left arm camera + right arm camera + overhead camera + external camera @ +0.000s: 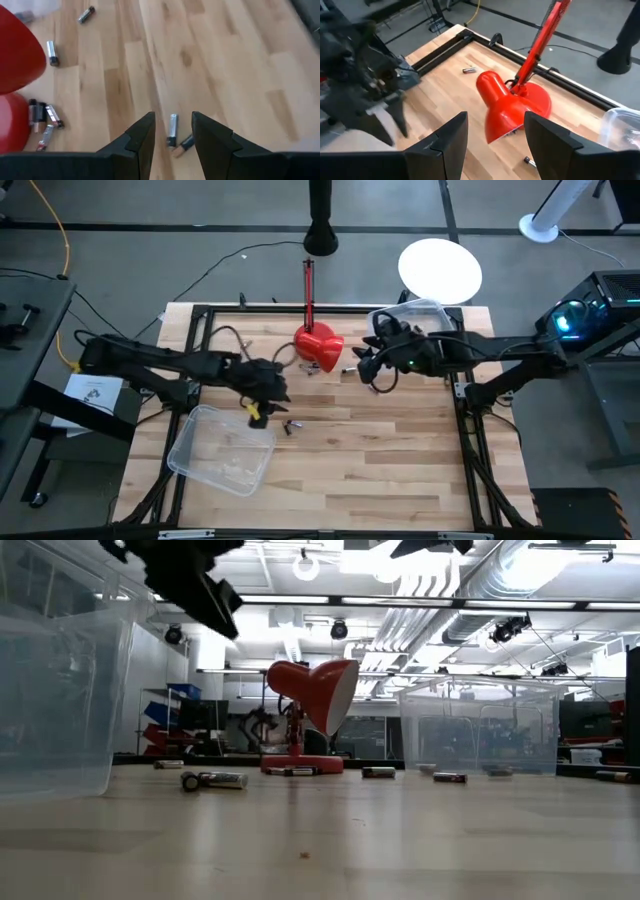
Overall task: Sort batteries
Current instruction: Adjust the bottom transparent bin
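The batteries (173,131) are seen scattered over the wooden table (400,450): two lie together on the bare boards, a silvery one and a darker one touching at an angle, and in the left wrist view they show just beyond and between the fingers of the left gripper (173,135). A small cluster of batteries (44,120) is found against the base of the red desk lamp (318,345), and two more lie apart farther off on the boards. In the low view several are seen lying flat on the tabletop near the lamp's foot. The left gripper (256,406) is held above the table beside the rim of a clear plastic bin (222,448) near the front left; its fingers are parted and nothing is seen between them. A second clear bin (415,315) stands at the back right, and small objects are seen inside it. The right gripper (368,365) is held just beside the lamp's shade, in front of that bin, with its fingers (452,132) set well apart and nothing clamped; in its wrist view the red lamp (512,102) fills the space ahead, with one battery (469,70) lying beyond it near the table's black frame.
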You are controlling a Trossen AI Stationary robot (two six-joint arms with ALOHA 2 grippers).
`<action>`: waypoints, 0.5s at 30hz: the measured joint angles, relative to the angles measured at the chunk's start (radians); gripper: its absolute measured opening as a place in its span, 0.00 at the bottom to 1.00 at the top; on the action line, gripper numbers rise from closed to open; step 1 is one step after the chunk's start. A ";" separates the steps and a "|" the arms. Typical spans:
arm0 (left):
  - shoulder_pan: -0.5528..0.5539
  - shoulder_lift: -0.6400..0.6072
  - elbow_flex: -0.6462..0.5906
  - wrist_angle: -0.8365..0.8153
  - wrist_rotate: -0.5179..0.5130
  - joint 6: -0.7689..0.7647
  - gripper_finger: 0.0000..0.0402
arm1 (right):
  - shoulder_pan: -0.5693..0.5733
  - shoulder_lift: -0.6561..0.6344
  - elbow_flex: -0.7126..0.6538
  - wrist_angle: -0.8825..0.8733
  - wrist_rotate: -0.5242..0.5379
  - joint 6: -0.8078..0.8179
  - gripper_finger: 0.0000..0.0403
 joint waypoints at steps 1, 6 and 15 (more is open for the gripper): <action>0.003 0.015 0.028 -0.020 -0.001 0.003 0.30 | 0.000 0.001 0.000 0.013 -0.007 0.007 0.47; 0.025 -0.012 0.175 -0.176 0.002 0.013 0.30 | 0.026 0.002 0.000 0.054 -0.045 0.018 0.47; 0.012 -0.326 0.221 -0.464 0.003 -0.144 0.25 | 0.043 0.045 0.000 0.054 0.021 0.095 0.47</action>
